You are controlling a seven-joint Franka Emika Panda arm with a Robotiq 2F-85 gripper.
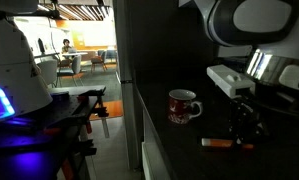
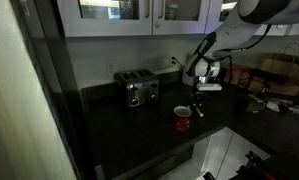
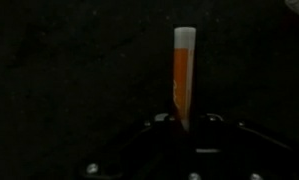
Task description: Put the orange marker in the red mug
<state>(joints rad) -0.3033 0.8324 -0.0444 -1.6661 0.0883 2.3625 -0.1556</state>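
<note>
While pincer point(image 1: 245, 130) hangs over one orange marker point(image 1: 218, 143), one red mug point(image 1: 183, 106) nearby

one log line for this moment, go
pincer: down at orange marker, closed on it | orange marker: lying on counter, not in red mug | red mug: upright, apart from pincer

There was one orange marker point(image 3: 183, 70), one red mug point(image 1: 183, 105) and one silver toaster point(image 2: 141, 91), which stood at ten o'clock from the mug.
</note>
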